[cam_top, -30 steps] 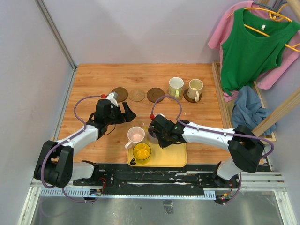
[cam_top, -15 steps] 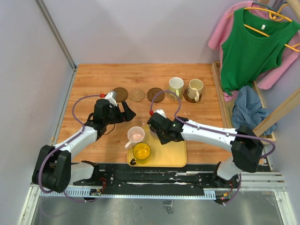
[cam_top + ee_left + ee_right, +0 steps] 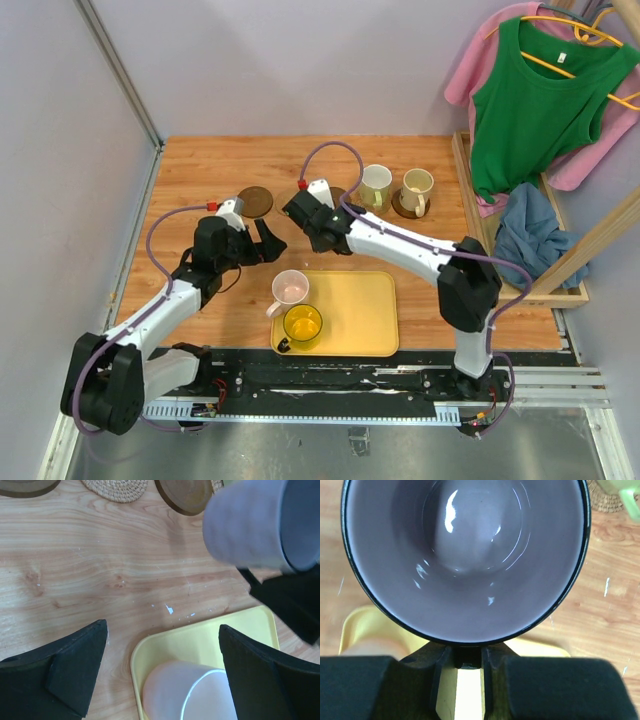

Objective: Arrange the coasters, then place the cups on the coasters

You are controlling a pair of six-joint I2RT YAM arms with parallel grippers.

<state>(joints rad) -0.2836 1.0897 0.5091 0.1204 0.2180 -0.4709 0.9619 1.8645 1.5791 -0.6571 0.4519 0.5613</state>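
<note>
My right gripper (image 3: 306, 216) is shut on the handle of the purple-grey cup (image 3: 465, 555) and holds it in the air over the table, just near of the coaster row. The same cup (image 3: 255, 525) hangs beside a dark brown coaster (image 3: 184, 495) and a tan woven coaster (image 3: 115, 487). Another dark brown coaster (image 3: 255, 201) lies at the left of the row. The left gripper (image 3: 162, 647) stands open above the pink cup (image 3: 290, 287), not touching it. A yellow cup (image 3: 302, 323) sits next to it. The green-white cup (image 3: 376, 185) and the cream cup (image 3: 416, 190) stand on coasters.
The pink and yellow cups stand at the left end of a rectangular yellow tray (image 3: 355, 315) near the table's front edge. A wooden rack (image 3: 560, 250) with hanging green and pink clothes and a blue cloth borders the table's right side. A grey wall runs along the left.
My right arm lifted the purple-grey cup off the tray and carried it back and left toward the coaster row. The left gripper stayed open, shifting only slightly.
</note>
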